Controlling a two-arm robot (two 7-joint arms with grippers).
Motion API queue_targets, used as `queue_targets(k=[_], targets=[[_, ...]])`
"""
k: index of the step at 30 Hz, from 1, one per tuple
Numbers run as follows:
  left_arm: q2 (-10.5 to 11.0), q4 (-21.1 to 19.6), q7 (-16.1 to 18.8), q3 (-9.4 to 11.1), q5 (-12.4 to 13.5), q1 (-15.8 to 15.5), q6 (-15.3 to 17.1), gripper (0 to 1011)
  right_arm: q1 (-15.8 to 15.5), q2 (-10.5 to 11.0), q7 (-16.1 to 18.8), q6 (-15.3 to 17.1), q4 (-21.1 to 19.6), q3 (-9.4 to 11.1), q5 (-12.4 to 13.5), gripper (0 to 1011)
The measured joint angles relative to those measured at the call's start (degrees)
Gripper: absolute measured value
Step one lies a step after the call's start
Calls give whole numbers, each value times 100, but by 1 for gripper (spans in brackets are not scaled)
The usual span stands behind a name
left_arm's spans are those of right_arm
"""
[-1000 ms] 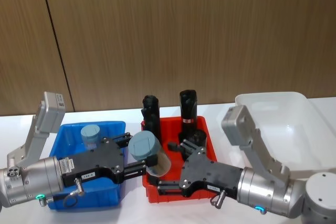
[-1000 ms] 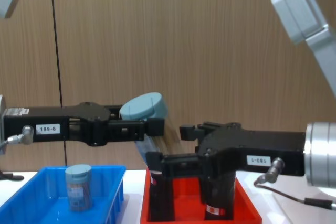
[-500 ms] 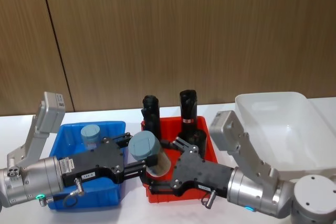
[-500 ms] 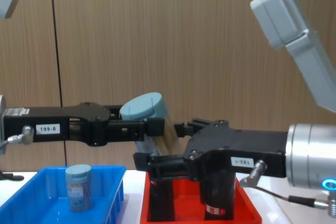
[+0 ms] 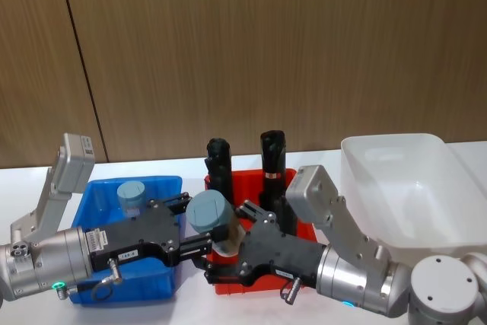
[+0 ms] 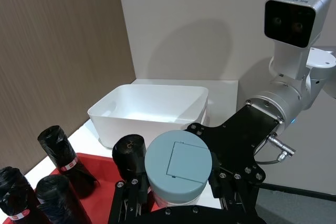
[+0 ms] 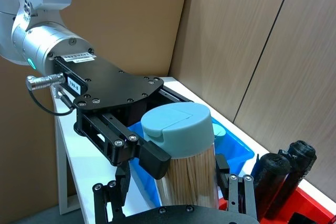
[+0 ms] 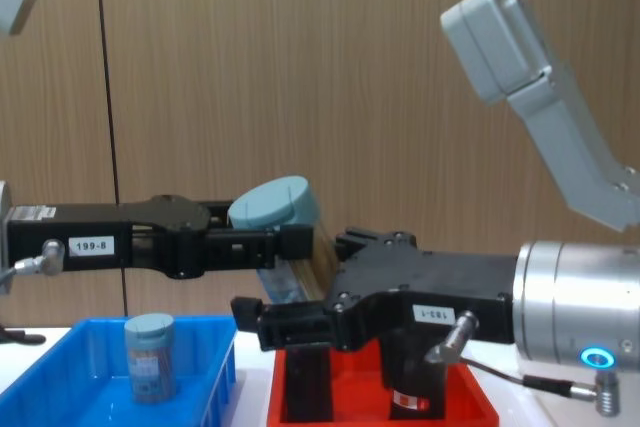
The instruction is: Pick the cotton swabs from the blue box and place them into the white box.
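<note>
Since a second ago the right gripper [image 5: 222,255] has slid further over toward the left one, so its black metal fingers now sit spread on either side of the lower body of the clear cylindrical jar of cotton swabs [image 5: 211,217], not clamped on it going by the right wrist view. Meanwhile the left gripper [image 5: 198,224] hasn't budged and still pinches that jar just under its smooth grey-blue round lid. Jar hangs tilted in the air, roughly over the seam between the bright blue shallow plastic bin [image 5: 99,188] and the red plastic bin [image 5: 247,188], with pale tan sticks packed tight inside it. A second jar [image 5: 131,195] of the same kind stands upright in the blue bin's far part, same spot as before. Tall black rolls [image 5: 272,159] with crinkly wrap and red-white labels stand in the red bin's far end. The taller white plastic bin with rounded corners [image 5: 396,180] sits off to the right on the white table [image 5: 23,184].
</note>
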Motion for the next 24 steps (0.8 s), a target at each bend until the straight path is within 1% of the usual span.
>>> queue_targets(k=[4, 6, 8, 9, 10, 11, 13, 14, 15, 16, 17, 19, 20, 22, 23, 24], targets=[[0, 0, 0, 0, 0, 0, 0, 660, 18, -22, -37, -10, 36, -31, -26, 1001], [0, 0, 0, 0, 0, 0, 0, 660, 22, -28, -50, -13, 46, -38, -32, 949], [0, 0, 0, 0, 0, 0, 0, 660, 26, -32, -61, -15, 54, -44, -41, 929], [0, 0, 0, 0, 0, 0, 0, 660, 32, -36, -76, -19, 61, -51, -53, 893], [0, 0, 0, 0, 0, 0, 0, 660, 35, -38, -95, -22, 67, -57, -62, 893], [0, 0, 0, 0, 0, 0, 0, 660, 37, -40, -99, -23, 71, -59, -64, 843], [0, 0, 0, 0, 0, 0, 0, 665, 41, -44, -112, -25, 77, -68, -66, 792], [0, 0, 0, 0, 0, 0, 0, 676, 42, -45, -112, -26, 78, -73, -66, 792], [0, 0, 0, 0, 0, 0, 0, 705, 44, -46, -115, -27, 79, -77, -67, 734], [0, 0, 0, 0, 0, 0, 0, 743, 45, -47, -119, -27, 81, -79, -67, 714], [0, 0, 0, 0, 0, 0, 0, 778, 49, -48, -125, -27, 84, -82, -69, 658], [0, 0, 0, 0, 0, 0, 0, 798, 53, -49, -132, -26, 88, -88, -70, 641], [0, 0, 0, 0, 0, 0, 0, 851, 53, -49, -132, -26, 88, -88, -70, 625], [0, 0, 0, 0, 0, 0, 0, 918, 56, -50, -140, -24, 92, -97, -70, 622], [0, 0, 0, 0, 0, 0, 0, 947, 58, -50, -149, -21, 94, -102, -70, 622], [0, 0, 0, 0, 0, 0, 0, 947, 58, -50, -149, -21, 94, -102, -70, 622]])
